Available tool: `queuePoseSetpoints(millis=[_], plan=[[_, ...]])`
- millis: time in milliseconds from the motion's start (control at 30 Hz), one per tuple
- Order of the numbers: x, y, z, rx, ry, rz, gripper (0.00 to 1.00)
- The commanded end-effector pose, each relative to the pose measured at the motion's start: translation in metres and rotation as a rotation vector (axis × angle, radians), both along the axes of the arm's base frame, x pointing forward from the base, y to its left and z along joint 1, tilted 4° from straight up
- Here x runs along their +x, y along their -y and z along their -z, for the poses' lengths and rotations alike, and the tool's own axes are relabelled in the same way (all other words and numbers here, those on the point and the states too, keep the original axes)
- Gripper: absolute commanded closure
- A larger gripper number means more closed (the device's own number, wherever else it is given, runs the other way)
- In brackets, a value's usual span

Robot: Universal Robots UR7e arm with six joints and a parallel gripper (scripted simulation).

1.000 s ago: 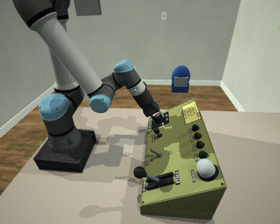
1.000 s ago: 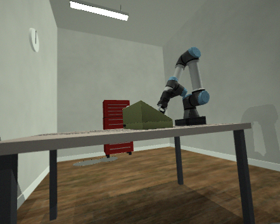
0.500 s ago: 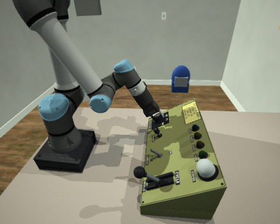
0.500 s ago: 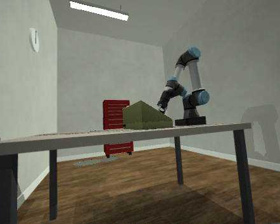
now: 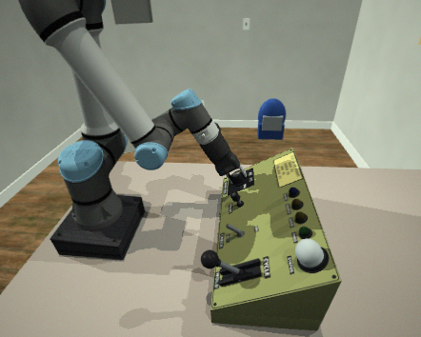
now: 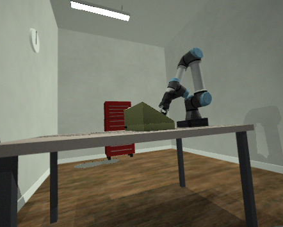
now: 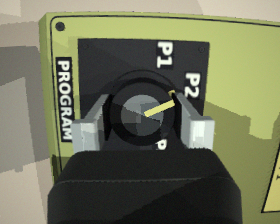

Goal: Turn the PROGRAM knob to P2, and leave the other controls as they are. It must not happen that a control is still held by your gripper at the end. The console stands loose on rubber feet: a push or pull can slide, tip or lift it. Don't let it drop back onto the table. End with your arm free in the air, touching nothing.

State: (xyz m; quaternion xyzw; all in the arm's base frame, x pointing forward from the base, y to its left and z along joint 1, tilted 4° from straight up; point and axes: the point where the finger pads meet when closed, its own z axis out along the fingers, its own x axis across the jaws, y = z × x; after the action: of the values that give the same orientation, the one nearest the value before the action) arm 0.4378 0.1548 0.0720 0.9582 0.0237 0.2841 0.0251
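Observation:
The olive console (image 5: 276, 238) stands on the table. Its round black PROGRAM knob (image 7: 141, 114) sits on a black plate at the console's far left corner, with labels P1 (image 7: 163, 54) and P2 (image 7: 192, 86). The knob's yellow pointer (image 7: 158, 108) points up and to the right, toward P2. My gripper (image 7: 142, 107) is shut on the knob, one grey finger on each side. In the top view the gripper (image 5: 237, 181) is at the console's top corner. In the exterior view the gripper (image 6: 163, 110) meets the console's sloped face (image 6: 148, 117).
Other controls on the console: a black ball-handled lever (image 5: 219, 264), a small toggle (image 5: 235, 230), a white dome button (image 5: 310, 252) and a column of dark round lamps (image 5: 297, 211). A yellow label (image 5: 288, 169) lies at the top. The arm's base (image 5: 97, 230) stands left of the console.

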Motion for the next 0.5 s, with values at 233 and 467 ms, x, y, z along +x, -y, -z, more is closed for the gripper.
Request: queuePoseSetpoints(millis=[233, 467], plan=[[0.0003, -0.0001, -0.0005, 0.000, 0.001, 0.000, 1.00], [0.0003, -0.0001, -0.0005, 0.000, 0.001, 0.000, 0.00]])
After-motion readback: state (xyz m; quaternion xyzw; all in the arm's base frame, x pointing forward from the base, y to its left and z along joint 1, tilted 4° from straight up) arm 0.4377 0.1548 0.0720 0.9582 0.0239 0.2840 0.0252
